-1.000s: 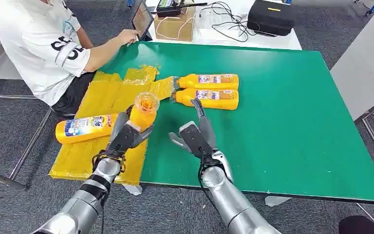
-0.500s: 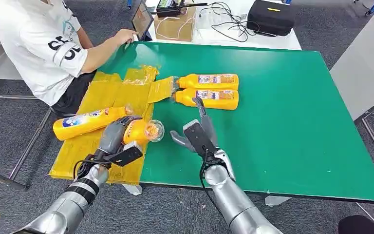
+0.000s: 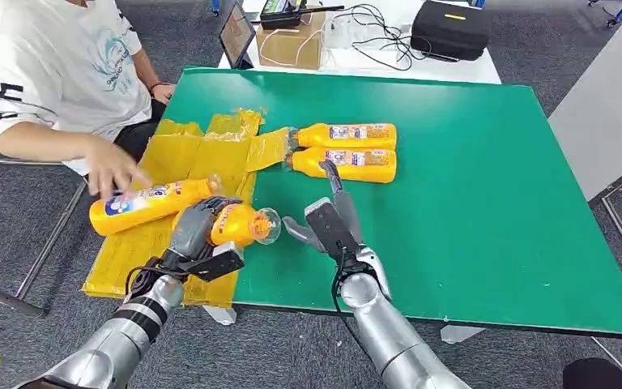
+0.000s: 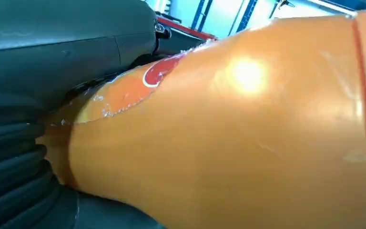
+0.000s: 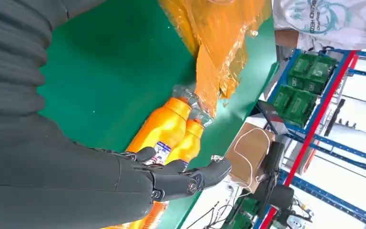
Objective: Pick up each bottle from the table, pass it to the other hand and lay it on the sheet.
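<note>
My left hand [image 3: 197, 239] grips an orange bottle [image 3: 241, 224], which lies on its side low over the yellow sheet [image 3: 180, 158], clear cap towards the green table. The left wrist view shows its orange body [image 4: 248, 138] close up. Another orange bottle [image 3: 147, 203] lies on the sheet, and a person's hand [image 3: 114, 173] touches its end. Two more orange bottles [image 3: 348, 134] [image 3: 347, 162] lie side by side on the green table [image 3: 486, 178]; the right wrist view shows them too [image 5: 164, 129]. My right hand [image 3: 330, 223] hovers open just short of them, its fingers [image 5: 181, 179] spread.
A person in a white shirt [image 3: 57, 65] sits at the table's left side. Behind the table stand a cardboard box [image 3: 291, 40], a black case [image 3: 449, 28], a tablet [image 3: 236, 31] and cables. The sheet hangs over the table's near left edge.
My left hand has turned the bottle further onto its side and brought it down low over the sheet. The person's hand left the table's far corner and reached the other bottle.
</note>
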